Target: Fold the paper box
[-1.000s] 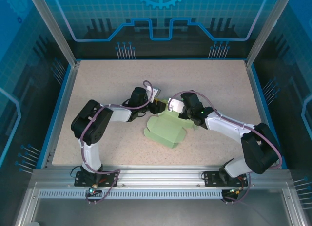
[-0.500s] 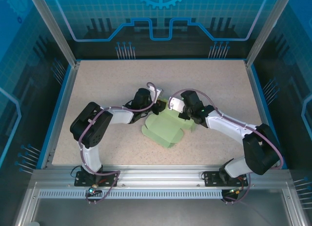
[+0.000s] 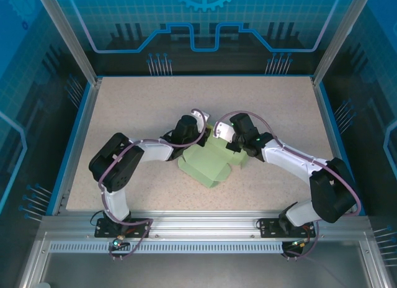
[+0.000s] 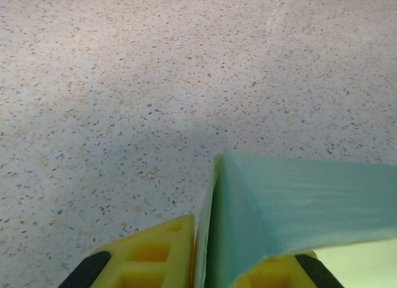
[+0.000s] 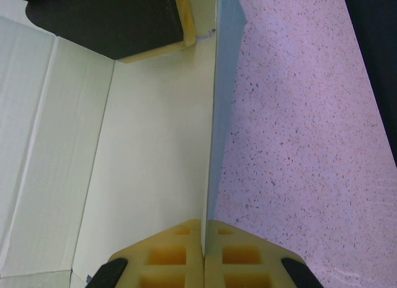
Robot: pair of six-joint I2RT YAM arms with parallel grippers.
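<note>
The pale mint-green paper box (image 3: 209,167), a thin matte card sheet with creased panels and tabbed flaps, lies partly folded near the middle of the speckled beige tabletop (image 3: 136,108), slightly toward the near edge. Most of the sheet rests flat, with one corner pointing at the arm bases. Its far edge is raised where the two arms meet.

The left gripper (image 3: 202,136) reaches in from the left to the far left part of the card. In the left wrist view its yellow ribbed fingers (image 4: 152,257) sit on either side of an upright fold of the green card. The fold rises between them and runs off to the right, and the jaws are drawn in against it, gripping it.

The right gripper (image 3: 221,133) comes in from the right and meets the card's far edge just beside the left gripper. In the right wrist view its yellow fingers (image 5: 167,254) are pressed together on a thin wall of card seen edge-on. That wall stands upright between the flat pale panels on its left and the bare table on its right. Faint straight crease lines divide those flat panels.

Seen from above, both arms bend inward from their bases, each trailing a looped purple cable (image 3: 245,115).
</note>
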